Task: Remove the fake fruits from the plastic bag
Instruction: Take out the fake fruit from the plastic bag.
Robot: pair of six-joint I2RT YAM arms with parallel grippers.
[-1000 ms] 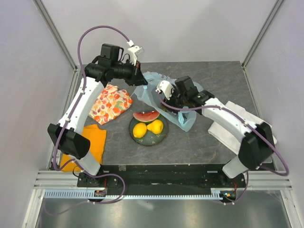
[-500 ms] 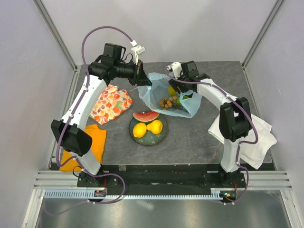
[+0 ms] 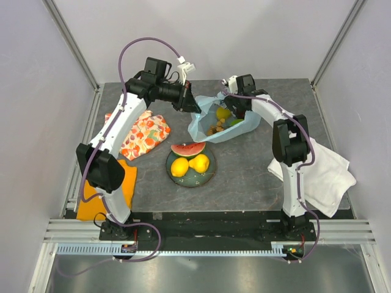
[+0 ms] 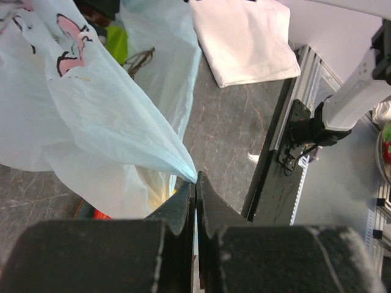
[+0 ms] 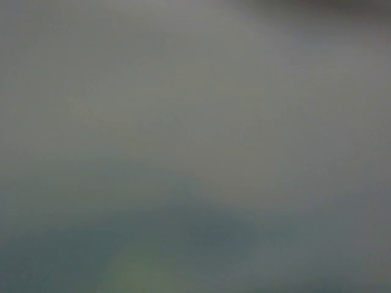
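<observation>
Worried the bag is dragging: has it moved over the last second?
Yes. The bag has bunched up and shifted farther back, away from the plate; its near end no longer lies beside the plate's right rim.

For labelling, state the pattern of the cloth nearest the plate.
The cloth has an orange-red floral print, clearest in the top external view.

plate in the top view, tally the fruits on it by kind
lemons: 2
watermelon slice: 1
total: 3
</observation>
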